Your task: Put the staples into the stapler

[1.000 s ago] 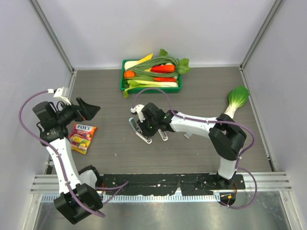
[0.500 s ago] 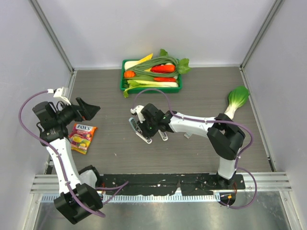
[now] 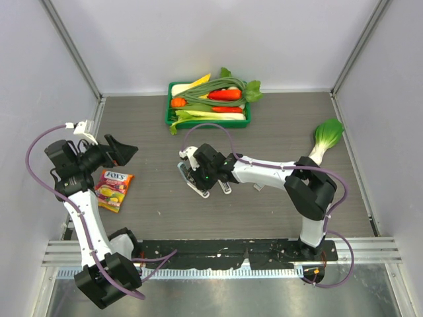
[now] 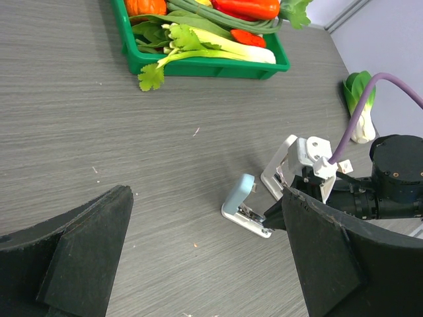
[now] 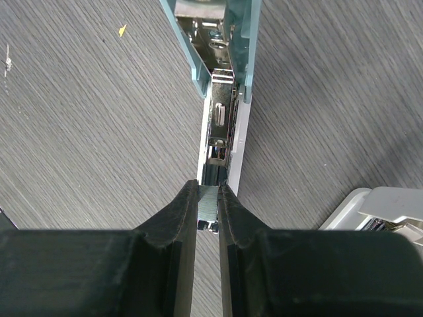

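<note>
A pale blue stapler (image 3: pixel 193 181) lies swung open in the middle of the table, its metal channel (image 5: pixel 221 125) facing up. My right gripper (image 5: pixel 209 189) is shut on a short grey strip of staples (image 5: pixel 209 206). It holds the strip right over the near end of the channel; whether strip and channel touch I cannot tell. A second, whitish stapler lies just to the right of the stapler (image 4: pixel 246 208). My left gripper (image 4: pixel 206 195) hangs open above the table's left side, well away from the stapler, with nothing between its fingers.
A colourful candy bag (image 3: pixel 114 189) lies under the left arm. A green tray (image 3: pixel 170 113) full of vegetables stands at the back centre. A bok choy (image 3: pixel 326 137) lies at the right, near the wall.
My right gripper has edged slightly left along the stapler with the staples still in it. The left arm has not moved.
</note>
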